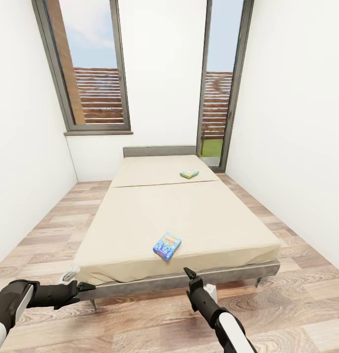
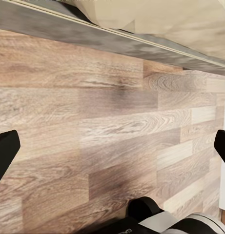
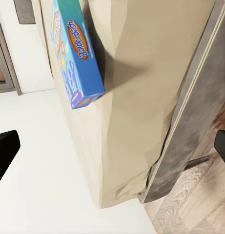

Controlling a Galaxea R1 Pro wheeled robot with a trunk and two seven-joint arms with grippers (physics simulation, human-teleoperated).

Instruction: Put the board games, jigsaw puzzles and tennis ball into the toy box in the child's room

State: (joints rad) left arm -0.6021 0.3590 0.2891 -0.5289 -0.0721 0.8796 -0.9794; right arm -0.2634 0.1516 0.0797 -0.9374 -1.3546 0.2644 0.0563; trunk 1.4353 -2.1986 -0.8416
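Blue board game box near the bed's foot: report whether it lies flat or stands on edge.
Flat: the blue rectangular board game box lies face up on the beige mattress.

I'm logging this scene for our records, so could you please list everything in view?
bed: one, beige mattress, grey frame, centre of room.
blue board game: one, blue, near foot of bed.
green board game: one, green-white, far end of bed.
windows: two, grey-framed, far wall.
floor: wood planks, around bed.
left claw: one, black, open, by bed's foot corner.
right claw: one, black, open, before bed's foot.
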